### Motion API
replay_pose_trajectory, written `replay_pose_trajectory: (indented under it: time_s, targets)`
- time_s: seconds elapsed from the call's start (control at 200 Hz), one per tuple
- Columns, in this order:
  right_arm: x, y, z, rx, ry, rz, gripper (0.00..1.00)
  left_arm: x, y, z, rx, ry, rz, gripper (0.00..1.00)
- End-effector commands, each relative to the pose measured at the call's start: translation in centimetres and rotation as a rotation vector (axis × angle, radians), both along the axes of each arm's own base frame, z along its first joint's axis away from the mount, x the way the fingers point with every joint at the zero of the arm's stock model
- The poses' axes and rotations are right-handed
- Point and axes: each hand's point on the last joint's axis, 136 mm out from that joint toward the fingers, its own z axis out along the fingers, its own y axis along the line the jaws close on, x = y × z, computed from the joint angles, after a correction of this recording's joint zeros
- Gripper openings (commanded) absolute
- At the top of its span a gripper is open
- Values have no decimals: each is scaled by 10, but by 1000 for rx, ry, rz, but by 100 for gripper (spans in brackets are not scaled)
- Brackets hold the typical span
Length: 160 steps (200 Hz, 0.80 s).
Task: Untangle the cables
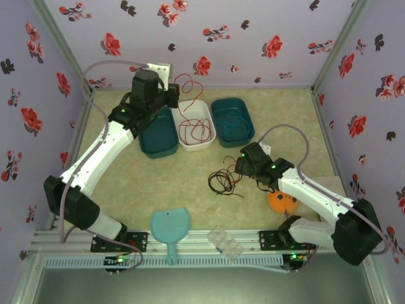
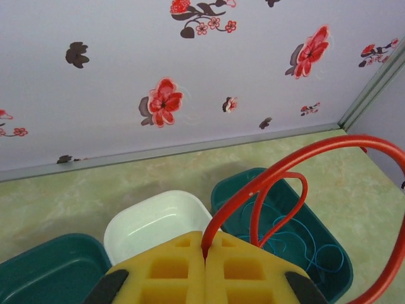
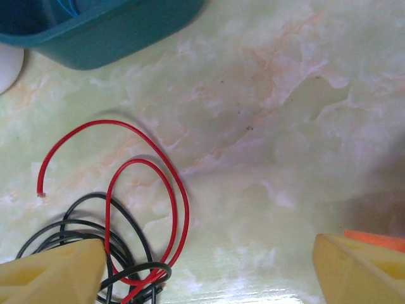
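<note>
The left tool (image 2: 204, 248) is clamped on a red cable (image 2: 304, 155) above the white tray (image 2: 152, 228); the right tool (image 3: 209, 269), jaws wide, hovers over the black cable (image 1: 219, 182) knotted with a red strand (image 3: 101, 121), in front of that tray; closing there could pinch both and tighten the knot; the desk (image 3: 285, 126) is smooth marbled green, walls (image 2: 190, 63) floral purple.

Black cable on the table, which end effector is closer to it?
Right. Right end effector sits beside the black cable; left end effector is far back, gripping a red cable.
</note>
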Motion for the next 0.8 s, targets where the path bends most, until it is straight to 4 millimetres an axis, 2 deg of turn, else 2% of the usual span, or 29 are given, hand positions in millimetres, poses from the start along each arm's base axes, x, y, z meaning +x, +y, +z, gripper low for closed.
replay_pose_trajectory:
  time_s: [0.0, 0.035, 0.205, 0.335, 0.58, 0.795]
  targets:
    - [5, -7, 16, -30, -36, -7, 93, 19, -4, 14, -50, -43, 3, 0]
    - [5, -7, 17, -27, -38, -7, 99, 25, -7, 11, -46, -53, 1, 0]
    - [8, -13, 22, -56, -59, -34, 99, 49, -16, -6, -67, -15, 18, 0]
    - [10, -13, 23, -63, -57, -43, 99, 59, -27, -23, -110, 33, 15, 0]
    - [12, -14, 27, -69, -61, -48, 99, 69, -37, -74, -149, 139, 30, 0]
    - [13, -15, 31, -81, -67, -50, 99, 71, -34, -124, -144, 264, 75, 0]
